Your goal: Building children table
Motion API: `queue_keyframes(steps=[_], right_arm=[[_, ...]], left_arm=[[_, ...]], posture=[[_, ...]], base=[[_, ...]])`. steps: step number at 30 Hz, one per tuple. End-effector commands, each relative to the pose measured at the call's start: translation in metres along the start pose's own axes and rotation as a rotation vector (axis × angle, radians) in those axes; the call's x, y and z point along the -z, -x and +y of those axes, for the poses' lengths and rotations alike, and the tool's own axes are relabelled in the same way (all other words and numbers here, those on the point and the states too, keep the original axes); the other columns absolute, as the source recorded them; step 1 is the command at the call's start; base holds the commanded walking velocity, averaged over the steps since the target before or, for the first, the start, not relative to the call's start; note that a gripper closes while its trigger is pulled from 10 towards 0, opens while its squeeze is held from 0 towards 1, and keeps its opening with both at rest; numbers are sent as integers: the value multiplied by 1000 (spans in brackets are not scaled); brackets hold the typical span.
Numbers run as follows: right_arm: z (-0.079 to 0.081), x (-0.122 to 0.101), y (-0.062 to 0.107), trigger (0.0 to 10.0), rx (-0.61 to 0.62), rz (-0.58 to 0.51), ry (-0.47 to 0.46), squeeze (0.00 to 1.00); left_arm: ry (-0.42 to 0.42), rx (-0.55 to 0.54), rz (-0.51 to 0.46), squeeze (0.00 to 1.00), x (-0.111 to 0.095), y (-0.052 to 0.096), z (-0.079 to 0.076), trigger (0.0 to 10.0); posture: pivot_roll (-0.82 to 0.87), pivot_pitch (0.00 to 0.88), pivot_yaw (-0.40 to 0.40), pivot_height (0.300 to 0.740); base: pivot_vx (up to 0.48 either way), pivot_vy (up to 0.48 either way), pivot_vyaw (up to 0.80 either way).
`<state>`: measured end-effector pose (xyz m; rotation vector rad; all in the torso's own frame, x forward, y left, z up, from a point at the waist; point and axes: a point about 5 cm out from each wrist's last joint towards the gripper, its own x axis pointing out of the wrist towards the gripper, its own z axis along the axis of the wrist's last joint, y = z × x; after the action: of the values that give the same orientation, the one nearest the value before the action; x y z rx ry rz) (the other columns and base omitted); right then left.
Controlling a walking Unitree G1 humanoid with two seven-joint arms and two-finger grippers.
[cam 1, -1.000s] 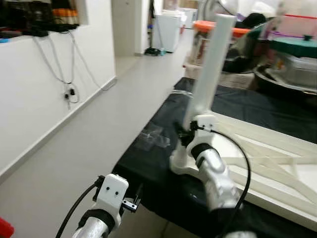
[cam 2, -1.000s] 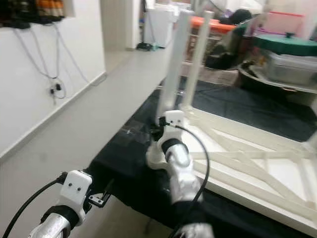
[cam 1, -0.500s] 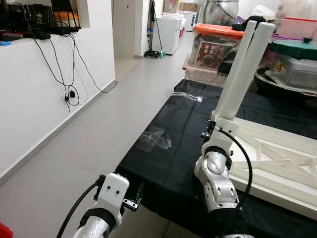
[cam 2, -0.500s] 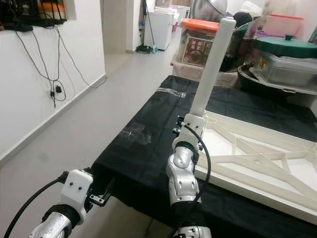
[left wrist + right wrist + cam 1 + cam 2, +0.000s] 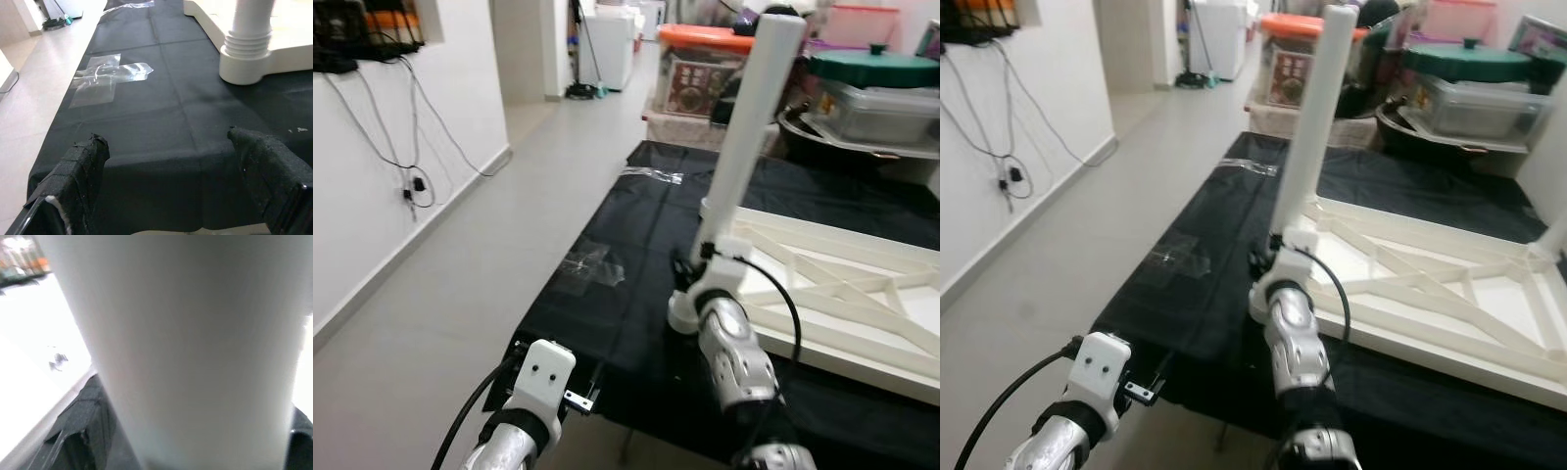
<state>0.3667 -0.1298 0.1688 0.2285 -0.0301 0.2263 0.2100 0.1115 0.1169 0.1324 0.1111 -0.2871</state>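
Observation:
A white tabletop [image 5: 847, 284] lies upside down on a black cloth [image 5: 626, 225]. A white table leg [image 5: 744, 147] stands nearly upright in its near-left corner socket [image 5: 247, 68]. My right gripper [image 5: 693, 264] is at the leg's base, open around it. In the right wrist view the leg [image 5: 186, 347] is very close, with a black finger [image 5: 85, 435] beside it. My left gripper [image 5: 168, 139] hangs open and holds nothing, low over the near edge of the cloth, short of the leg's base.
A patch of clear tape [image 5: 107, 78] is stuck on the cloth left of the tabletop. Behind stand a box with an orange lid [image 5: 700, 64] and a pot with a green lid [image 5: 876, 73]. Grey floor and a white wall with hanging cables [image 5: 411, 181] are on the left.
The camera has shifted slightly. The leg leaned to the right half a second ago and now stands closer to upright, with my right gripper still at it. My left arm has hardly moved.

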Motion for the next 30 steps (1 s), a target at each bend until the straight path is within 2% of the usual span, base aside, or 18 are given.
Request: queue_keyframes(steps=[1, 3, 5, 6, 7, 8, 10, 11, 16, 17, 18, 19, 21, 23, 27, 28, 29, 30], right_arm=[[0, -5, -2, 10000, -238, 24, -8, 0], [2, -12, 0, 10000, -429, 59, 10, 0], [5, -14, 0, 10000, -556, 87, 11, 0], [5, -14, 0, 10000, -556, 87, 11, 0], [8, -15, 0, 10000, -624, 105, 12, 0], [14, -12, 1, 10000, -764, 156, 50, 0], [15, -11, 1, 10000, -795, 166, 59, 0], [22, -4, 3, 10000, -916, 221, 100, 0], [31, -1, 2, 10000, -1006, 250, 100, 0], [35, -2, 0, 2510, -1029, 246, 96, 0], [35, -2, 0, 2510, -1029, 246, 96, 0], [38, -2, -2, 0, -1041, 236, 102, 0], [41, -2, -4, 0, -1034, 226, 111, 0], [42, 0, -8, 0, -958, 190, 99, 0], [41, 0, -8, 0, -931, 179, 92, 0], [37, 3, -8, 0, -850, 162, 91, 0], [37, 3, -8, 0, -850, 162, 91, 0], [30, 6, -8, 0, -714, 147, 101, 0]], left_arm=[[1, 5, 15, 0, 5, -1, 0, 10000], [0, 6, 16, 0, 5, -1, 0, 10000], [0, 7, 16, 0, 5, -1, 1, 10000], [0, 7, 16, 0, 5, -1, 1, 10000], [-1, 8, 16, 0, 6, -1, 0, 10000], [-3, 9, 16, 0, 6, -1, 0, 10000], [-3, 9, 16, 0, 6, -1, 0, 10000], [-4, 7, 16, 0, 6, -1, -1, 10000], [-5, 6, 17, 0, 6, -1, -1, 10000], [-5, 5, 18, 0, 7, 0, -1, 10000], [-5, 5, 18, 0, 7, 0, -1, 10000], [-4, 5, 19, 0, 7, 0, -1, 10000], [-5, 6, 20, 0, 8, 0, -1, 10000], [-8, 8, 19, 0, 8, 0, -1, 10000], [-8, 9, 19, 0, 9, -1, -1, 10000], [-7, 10, 19, 0, 9, -1, -1, 10000], [-7, 10, 19, 0, 9, -1, -1, 10000], [-5, 12, 20, 0, 9, -2, -1, 10000]], posture=[[185, 0, -75, 740], [189, 0, -76, 740], [189, 0, -76, 740], [189, 0, -76, 740], [189, 0, -76, 740], [202, 0, -81, 740], [202, 0, -81, 740], [216, 0, -88, 740], [227, 0, -96, 740], [228, 0, -94, 740], [228, 0, -94, 740], [231, 0, -94, 740], [231, 0, -94, 740], [228, 0, -92, 740], [228, 0, -92, 740], [225, 0, -92, 740], [225, 0, -92, 740], [206, 0, -83, 740]], base=[[0, 0, 0], [0, 0, 0], [0, 0, 0], [0, 0, 0], [0, 0, 0], [0, 0, 0], [0, 0, 0], [0, 0, 0], [0, 0, 0], [0, 0, 0], [0, 0, 0], [0, 0, 0], [0, 0, 0], [0, 0, 0], [0, 0, 0], [0, 0, 0], [0, 0, 0], [0, 0, 0]])
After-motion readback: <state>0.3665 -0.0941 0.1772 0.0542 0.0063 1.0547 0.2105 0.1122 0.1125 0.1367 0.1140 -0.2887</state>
